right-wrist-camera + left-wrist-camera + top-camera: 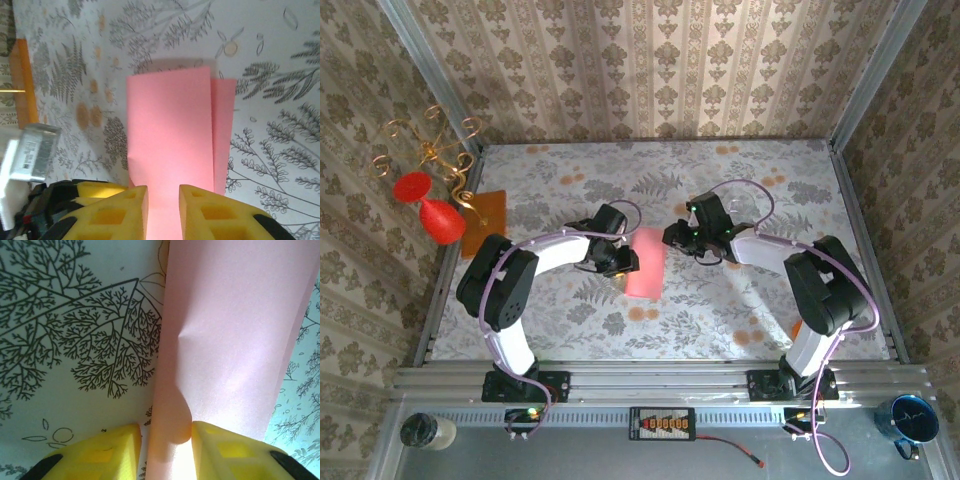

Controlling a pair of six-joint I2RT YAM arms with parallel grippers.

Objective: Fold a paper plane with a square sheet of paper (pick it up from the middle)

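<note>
The square sheet of paper (646, 262) is salmon pink and lies mid-table, folded over into a narrow rectangle. In the right wrist view its lower layer (223, 135) sticks out past the top layer (167, 135). My left gripper (626, 262) is at the sheet's left edge. Its yellow jaws (166, 450) straddle a raised fold of paper (172, 425): the right finger touches the fold and a slit of cloth shows at the left finger. My right gripper (672, 240) hovers at the sheet's right side, with its jaws (163, 212) apart over the flat paper. The paper plane is not made yet.
A darker orange sheet (485, 213) lies at the table's left edge beside a red goblet (442, 220) and a gold wire stand (435, 150). Patterned walls enclose the table. A blue mug (908, 422) and a jar (425, 432) sit on the near ledge.
</note>
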